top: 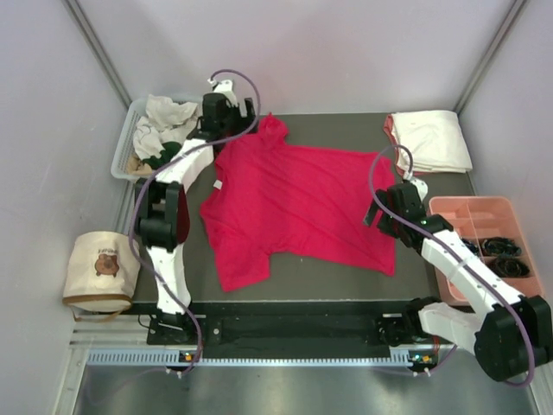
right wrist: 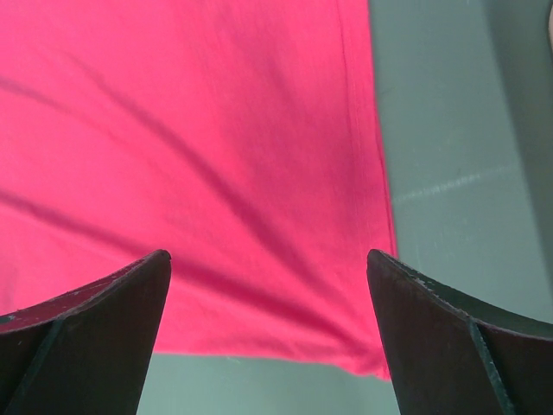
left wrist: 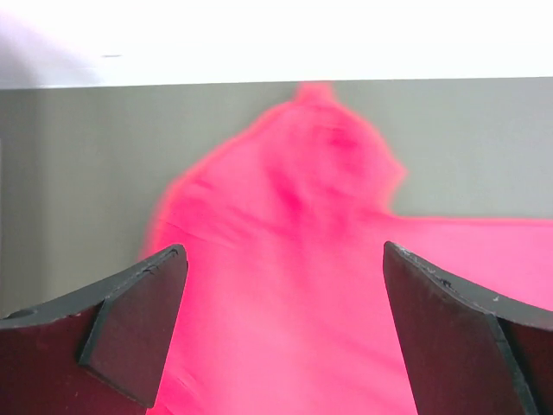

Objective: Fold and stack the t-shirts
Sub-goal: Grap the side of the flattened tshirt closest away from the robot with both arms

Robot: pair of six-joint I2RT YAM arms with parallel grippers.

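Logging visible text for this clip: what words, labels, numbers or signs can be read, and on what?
No text is readable.
The neck label on the red shirt: too small to read.
The bear print on the beige bag: any lettering too small to read.

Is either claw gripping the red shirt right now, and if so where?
Nothing is held. The left claw and right claw both stand open over the red t-shirt, jaws apart with no cloth pinched.
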